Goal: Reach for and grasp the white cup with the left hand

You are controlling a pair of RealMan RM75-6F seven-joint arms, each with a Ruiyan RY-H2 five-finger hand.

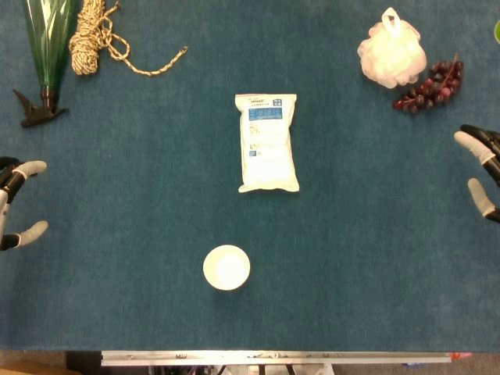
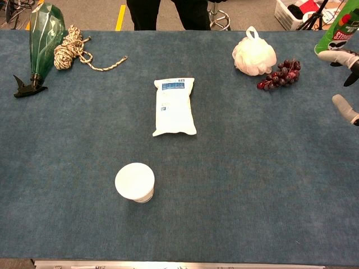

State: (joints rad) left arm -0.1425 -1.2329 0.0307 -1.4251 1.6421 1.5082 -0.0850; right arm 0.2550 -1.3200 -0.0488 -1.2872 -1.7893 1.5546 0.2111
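Observation:
The white cup (image 1: 226,267) (image 2: 135,182) stands upright on the blue table near its front edge, left of centre. My left hand (image 1: 17,201) shows only at the far left edge of the head view, fingers apart and holding nothing, well to the left of the cup and a little farther back. The chest view does not show it. My right hand (image 1: 483,172) (image 2: 348,84) sits at the far right edge, fingers spread and empty, far from the cup.
A white pouch (image 1: 268,143) (image 2: 174,106) lies mid-table behind the cup. A green spray bottle (image 1: 47,47) and a coiled rope (image 1: 94,39) sit back left. A white mesh sponge (image 1: 391,51) and dark grapes (image 1: 431,86) sit back right.

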